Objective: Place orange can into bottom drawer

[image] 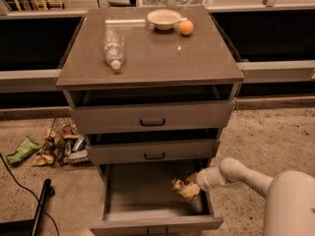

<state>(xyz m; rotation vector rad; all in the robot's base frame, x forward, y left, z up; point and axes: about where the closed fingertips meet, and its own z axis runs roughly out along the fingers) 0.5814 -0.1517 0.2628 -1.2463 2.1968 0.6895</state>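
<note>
Camera view question: what's sitting in what on that cabinet? — pj

3 drawers. The top drawer (152,117) and middle drawer (153,152) are only cracked open, and their insides are lost in shadow. The bottom drawer (147,224), lower middle of the frame, is pulled way out. The orange can (183,188) sits inside its outline, over by the right wall. Up on the cabinet top (162,63) there's a clear bottle (112,53) lying on its side at the left, a shallow bowl (164,18) near the back edge, and an orange fruit (186,27) just right of it. — rik

How much room is there around the edges? — pj

Bare grey drawer floor runs from the can across to the left wall. The middle drawer's front overhangs the back part. The white arm (241,173) comes in from the lower right, over the drawer's right wall. Wrappers (54,146) are scattered on the floor at the left of the frame, and a black cable (39,205) sits at the lower left, both apart from the drawer. — rik

And the can vs the claw? — pj

The gripper (194,185) is inside the drawer at its right side, clamped on the can. The can is tilted, silver end toward the upper left and the other end at the claw. I can't tell if it touches the drawer floor. — rik
</note>
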